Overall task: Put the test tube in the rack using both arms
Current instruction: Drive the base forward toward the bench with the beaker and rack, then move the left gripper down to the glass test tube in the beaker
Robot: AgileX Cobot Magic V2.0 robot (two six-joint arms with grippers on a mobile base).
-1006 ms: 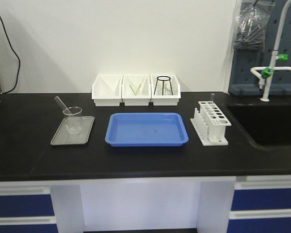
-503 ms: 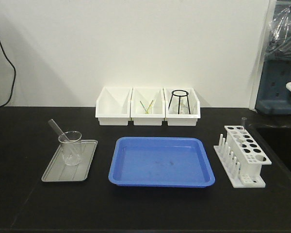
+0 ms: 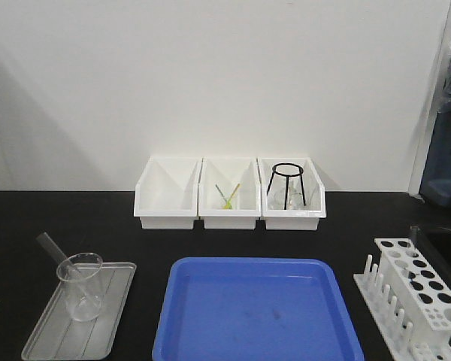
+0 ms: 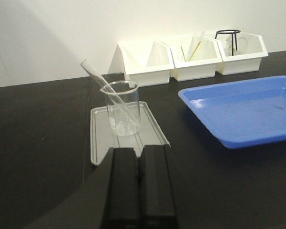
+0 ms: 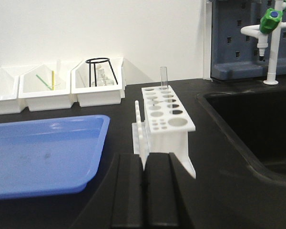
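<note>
Leaning test tube (image 3: pixel 49 245): slants out of the clear beaker (image 3: pixel 80 287), its lower end inside the glass and its rim up and away to the left; it is not in the rack.
Beaker: upright on the grey tray (image 3: pixel 111 320), at the left of the black surface (image 3: pixel 30 218).
Rack (image 3: pixel 419 299): white, at the right edge of the front view, near the blue tray (image 3: pixel 255 312) but apart from it; pegs run along its left side.
Second tube (image 5: pixel 163 76): stands upright in a far corner hole of the rack.
My left jaws: clenched, the two black fingers (image 4: pixel 124 186) pressed flat together with nothing between; held back, well short of the grey tray's near edge, in line with the beaker.
My right jaws: clenched likewise, fingers (image 5: pixel 128 191) gripping nothing; well short of the rack's near end.
Bins (image 3: pixel 229 197): three, white, in a row by the wall; a black ring stand (image 3: pixel 286 183) sits in the right one.
Sink (image 5: pixel 248 119): right of the rack.
</note>
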